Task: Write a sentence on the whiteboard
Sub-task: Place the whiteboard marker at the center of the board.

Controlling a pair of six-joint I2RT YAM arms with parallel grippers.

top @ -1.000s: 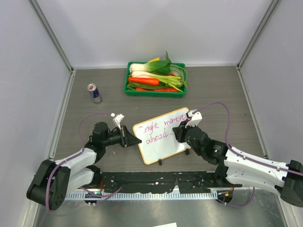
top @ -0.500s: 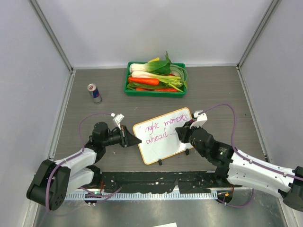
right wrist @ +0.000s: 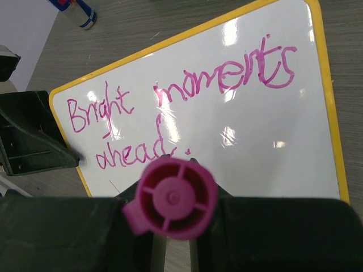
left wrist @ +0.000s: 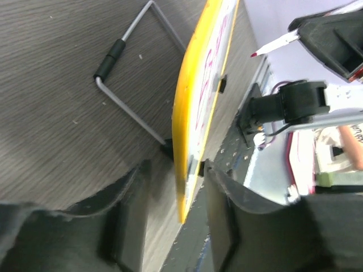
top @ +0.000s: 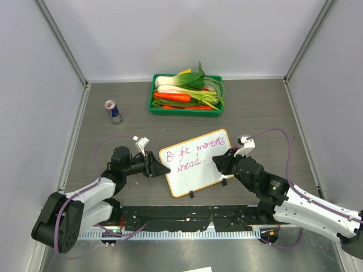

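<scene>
The whiteboard (top: 195, 164) stands tilted at the table's middle, with an orange-yellow rim. The sentence (top: 193, 154) in magenta reads "Bright moments ahead." in two lines, and shows clearly in the right wrist view (right wrist: 181, 102). My left gripper (top: 159, 168) is at the board's left edge. In the left wrist view its jaws stand on either side of the yellow rim (left wrist: 184, 147). My right gripper (top: 222, 165) is shut on a magenta marker (right wrist: 170, 198) over the board's right part. The marker tip (left wrist: 254, 54) is clear of the surface.
A green tray (top: 184, 112) of vegetables sits at the back centre. A drink can (top: 113, 111) stands at the back left. The board's wire stand (left wrist: 122, 96) rests on the table behind it. Grey walls close three sides.
My right gripper has drawn back a little to the right. The left arm and the board have not moved.
</scene>
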